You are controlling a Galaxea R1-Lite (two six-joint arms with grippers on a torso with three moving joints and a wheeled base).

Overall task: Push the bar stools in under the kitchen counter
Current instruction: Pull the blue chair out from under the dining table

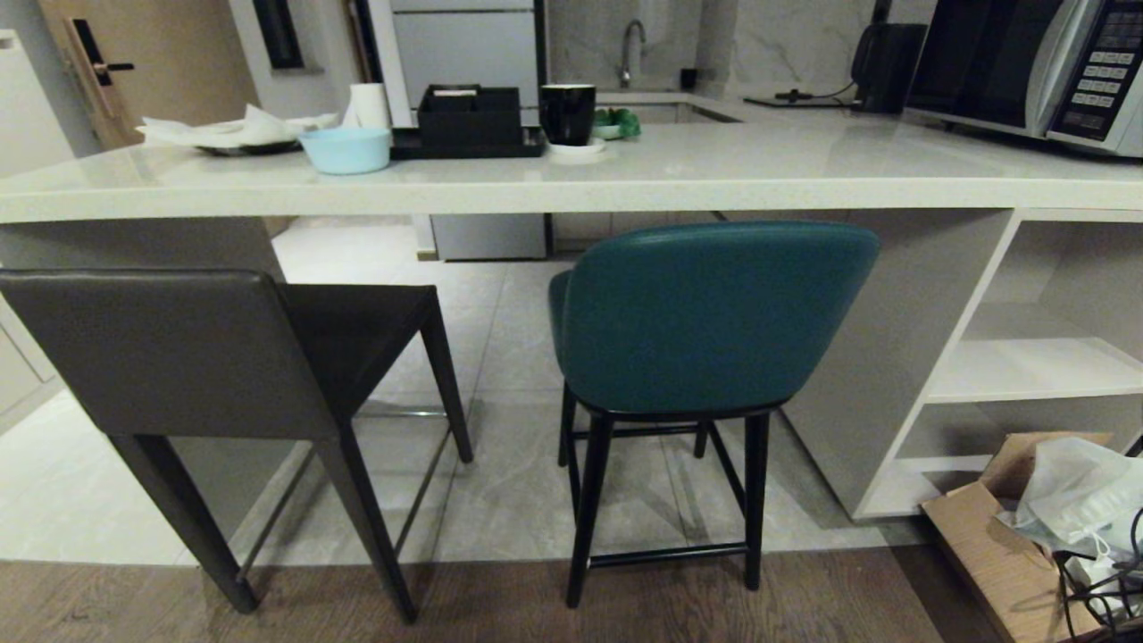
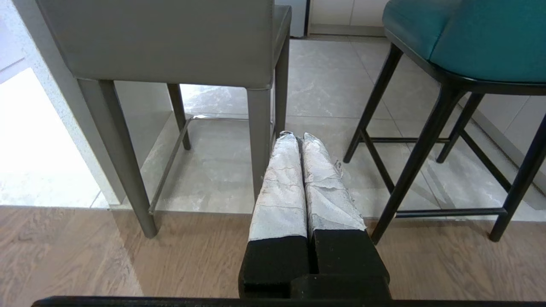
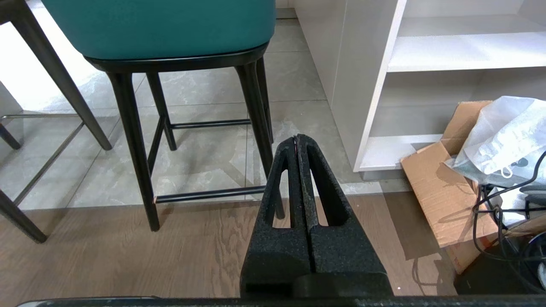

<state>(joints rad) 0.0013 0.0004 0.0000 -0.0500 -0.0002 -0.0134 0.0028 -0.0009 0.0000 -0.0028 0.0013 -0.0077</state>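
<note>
Two stools, one grey (image 1: 179, 357) and one teal (image 1: 714, 317), stand at one tabletop (image 1: 625, 179); left gripper (image 2: 297, 136) and right gripper (image 3: 297, 138) are closed, empty.

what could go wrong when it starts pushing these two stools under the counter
The teal stool's padded back rises about level with the kitchen counter's thick edge, so it may catch there rather than slide under. The dark grey stool stands roughly square to the counter, but an uneven push might twist it toward the teal one. Both rear legs sit on wood while the front legs are on tile; a leg could snag at that seam. The left gripper and right gripper are shut, touching nothing.
</note>
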